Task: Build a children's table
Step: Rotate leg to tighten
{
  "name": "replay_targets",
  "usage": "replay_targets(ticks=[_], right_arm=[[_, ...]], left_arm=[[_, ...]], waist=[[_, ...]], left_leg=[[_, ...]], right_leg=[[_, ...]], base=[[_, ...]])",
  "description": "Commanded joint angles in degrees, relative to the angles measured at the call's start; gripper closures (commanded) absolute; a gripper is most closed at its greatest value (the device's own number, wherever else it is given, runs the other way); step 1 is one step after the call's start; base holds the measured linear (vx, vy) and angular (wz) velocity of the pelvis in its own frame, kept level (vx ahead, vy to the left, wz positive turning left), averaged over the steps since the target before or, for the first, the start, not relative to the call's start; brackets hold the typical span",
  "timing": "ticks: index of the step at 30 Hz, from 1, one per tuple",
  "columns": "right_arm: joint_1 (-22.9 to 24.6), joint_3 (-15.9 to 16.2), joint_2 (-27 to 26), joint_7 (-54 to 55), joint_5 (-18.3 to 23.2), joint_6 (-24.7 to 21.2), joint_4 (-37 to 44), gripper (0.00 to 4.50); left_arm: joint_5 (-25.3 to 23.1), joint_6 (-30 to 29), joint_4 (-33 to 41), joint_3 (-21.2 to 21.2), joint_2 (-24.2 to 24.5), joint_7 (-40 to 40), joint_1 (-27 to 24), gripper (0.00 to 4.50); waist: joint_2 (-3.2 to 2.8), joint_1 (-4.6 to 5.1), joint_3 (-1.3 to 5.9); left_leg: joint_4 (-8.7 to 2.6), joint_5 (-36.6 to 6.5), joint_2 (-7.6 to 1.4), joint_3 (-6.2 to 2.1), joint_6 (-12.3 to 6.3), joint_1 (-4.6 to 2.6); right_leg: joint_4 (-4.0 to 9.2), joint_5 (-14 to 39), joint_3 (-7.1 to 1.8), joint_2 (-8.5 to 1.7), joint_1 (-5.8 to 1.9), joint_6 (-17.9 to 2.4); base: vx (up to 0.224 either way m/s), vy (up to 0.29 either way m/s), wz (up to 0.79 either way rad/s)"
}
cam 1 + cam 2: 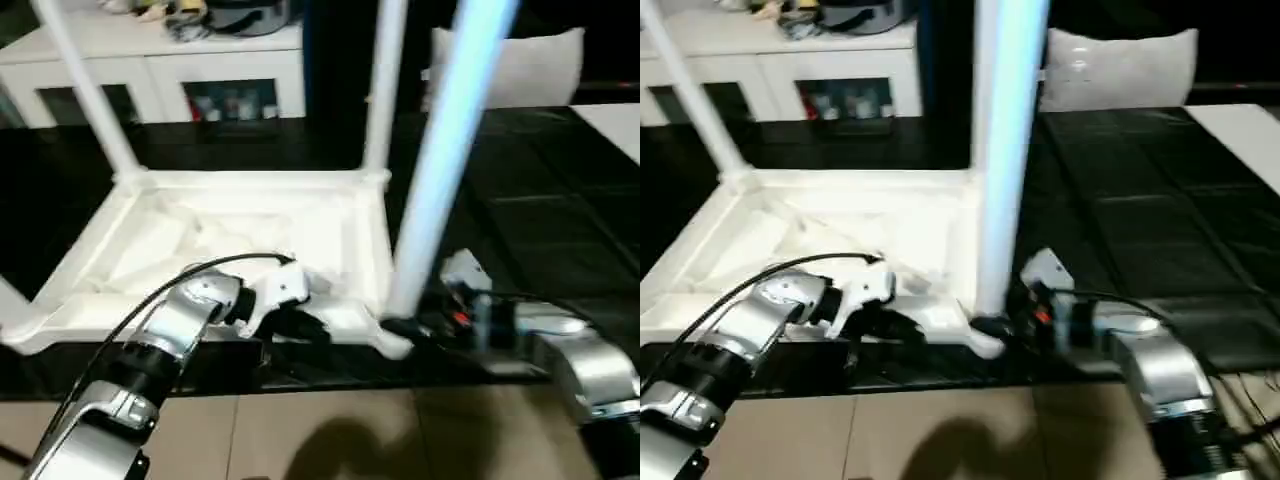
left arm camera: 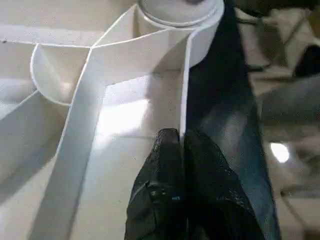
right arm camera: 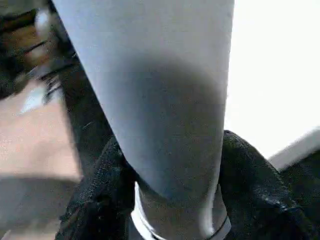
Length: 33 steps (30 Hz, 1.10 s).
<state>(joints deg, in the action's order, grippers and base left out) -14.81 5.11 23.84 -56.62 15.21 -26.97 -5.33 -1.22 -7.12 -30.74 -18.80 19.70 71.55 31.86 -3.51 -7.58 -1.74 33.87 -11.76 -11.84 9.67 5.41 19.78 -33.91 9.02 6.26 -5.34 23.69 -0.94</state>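
Observation:
The children's table lies upside down on a black mat, its ribbed white underside facing up. Two white legs stand in its far corners, one on the left and one on the right. A third leg rises from the near right corner socket. My right gripper is shut on this leg's base, its black fingers pressing both sides of the leg. My left gripper is shut on the thin near rim, just left of that corner.
A white low cabinet with glass doors stands behind the table. A white cushion lies at the back right and a white sheet at the right edge. Tan floor runs along the mat's near edge.

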Motion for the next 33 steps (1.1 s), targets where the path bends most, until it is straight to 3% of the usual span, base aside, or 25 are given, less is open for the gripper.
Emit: replay_targets(ticks=[1, 3, 5, 7, 8, 10, 12, 18, 22, 23, 27, 30, 33], right_arm=[[-2.3, 0.29, -5.12, 6.72, 1.84, -4.84, 1.53, 2.48], [-3.96, -0.41, -8.22, 14.88, -2.11, -7.31, 0.07, 2.48], [-5.2, -1.93, -12.18, 22.18, -4.03, -7.97, -0.95, 2.48], [-5.21, -2.22, -13.44, 23.4, -3.79, -5.48, -1.29, 2.48], [-5.16, -2.27, -13.95, 23.88, -3.56, -4.31, -1.39, 1.92], [-4.85, -2.0, -14.14, 24.14, -3.85, -2.21, -1.51, 1.78], [-4.21, -2.33, -14.39, 23.5, -3.54, -2.82, -0.31, 1.76], [-2.87, -2.6, -12.49, 20.81, -3.47, -1.01, 0.5, 0.99], [-2.12, -2.96, -8.91, 15.99, -2.57, 2.12, 0.35, 0.89], [-1.84, -3.26, -7.03, 13.28, -2.06, 2.69, 0.59, 0.58], [-1.72, -4.26, -2.89, 7.5, -0.97, 3.62, 0.12, 0.39], [-1.88, -3.97, -0.13, 4.46, -1.19, 4.33, -0.77, 0.1], [-2.23, -3.16, 3.84, -0.33, -1.13, 6.13, -2.43, 0.1]], left_arm=[[0.45, -3.25, 1.77, -0.81, -4.15, -5.05, -0.46, 4.5], [-0.35, -5.05, 1.58, 0.09, -6.13, -9.68, -0.21, 4.5], [-0.78, -6.99, 1.39, 1.59, -8.72, -15.23, 0.21, 4.5], [-0.83, -7.8, 1.5, 2.09, -9.82, -17.06, 0.52, 4.5], [-0.92, -8.25, 1.83, 2.24, -10.31, -17.89, 0.58, 4.5], [-1.03, -8.39, 2.22, 2.11, -10.57, -18.14, 0.61, 4.5], [-1.55, -8.26, 2.91, 1.85, -10.06, -17.87, 0.43, 4.5], [-2.47, -6.05, 3.02, 1.11, -7.26, -16.51, -0.32, 4.5], [-2.76, -3.9, 2.45, 0.48, -5.34, -14.35, -0.64, 4.5], [-2.96, -2.68, 1.78, 0.29, -4.6, -13.39, -0.48, 4.5], [-2.19, 1.49, 0.32, -0.14, -3.38, -10.17, -0.15, 4.5], [-2.16, 2.86, 0.0, -1.12, -2.35, -7.83, -0.07, 4.5], [-2.49, 5.69, -1.03, -2.72, -0.82, -4.27, 0.35, 4.5]], waist=[[0.65, 0.36, 2.5], [0.66, 1.8, 2.39], [0.54, 2.87, 2.63], [0.48, 3.24, 2.96], [0.52, 3.35, 2.82], [0.59, 3.45, 2.97], [0.35, 3.39, 3.15], [0.1, 2.94, 3.5], [0.18, 2.6, 3.41], [0.21, 2.45, 3.42], [0.26, 1.93, 3.23], [0.27, 1.66, 3.28], [0.41, 1.24, 3.32]], left_leg=[[-4.34, -12.97, -0.48, -0.18, -1.39, 0.46], [-4.4, -14.18, -0.06, -0.42, -0.52, 0.58], [-4.42, -13.94, 0.03, -0.57, -0.28, 0.67], [-4.36, -13.33, -0.17, -0.49, -1.35, 0.56], [-4.43, -13.35, -0.19, -0.47, -1.66, 0.58], [-4.3, -12.91, -0.16, -0.32, -2.45, 0.48], [-4.29, -10.94, -0.44, -0.32, -3.25, 0.69], [-3.95, -5.95, -0.59, -0.27, -4.41, 1.14], [-3.89, -6.64, -0.59, -0.12, -4.76, 1.05], [-3.85, -6.93, -0.6, -0.06, -5.03, 1.0], [-3.9, -7.91, -0.72, -0.01, -5.37, 0.87], [-3.87, -7.63, -0.89, -0.03, -5.21, 0.88], [-3.76, -7.45, -0.88, 0.05, -5.41, 0.82]], right_leg=[[5.99, 30.73, -2.19, -2.98, -3.15, -3.51], [6.32, 32.41, -1.62, -2.7, -3.24, -2.14], [6.43, 31.35, -1.44, -2.74, -3.43, -2.13], [6.45, 28.01, -1.61, -2.86, -3.35, -2.86], [6.44, 27.43, -1.68, -2.79, -3.27, -3.23], [6.25, 25.88, -1.86, -2.78, -3.23, -4.16], [5.65, 22.13, -2.12, -2.79, -3.45, -5.69], [4.31, 12.56, -2.39, -2.9, -4.07, -8.88], [4.49, 13.59, -2.41, -2.96, -4.09, -9.02], [4.55, 14.25, -2.42, -3.0, -4.06, -8.85], [4.77, 16.67, -2.39, -2.95, -3.9, -8.26], [4.59, 16.44, -2.48, -2.98, -3.9, -8.31], [4.57, 16.53, -2.49, -3.02, -3.85, -8.57]], base=[[0.0, 0.0, 0.0], [0.0, 0.0, 0.0], [0.0, 0.0, 0.0], [0.0, 0.0, 0.0], [0.0, 0.0, 0.0], [0.0, 0.0, 0.0], [0.0, 0.0, 0.0], [0.0, 0.0, 0.0], [0.0, 0.0, 0.0], [0.0, 0.0, 0.0], [0.0, 0.0, 0.0], [0.0, 0.0, 0.0], [0.0, 0.0, 0.0]])
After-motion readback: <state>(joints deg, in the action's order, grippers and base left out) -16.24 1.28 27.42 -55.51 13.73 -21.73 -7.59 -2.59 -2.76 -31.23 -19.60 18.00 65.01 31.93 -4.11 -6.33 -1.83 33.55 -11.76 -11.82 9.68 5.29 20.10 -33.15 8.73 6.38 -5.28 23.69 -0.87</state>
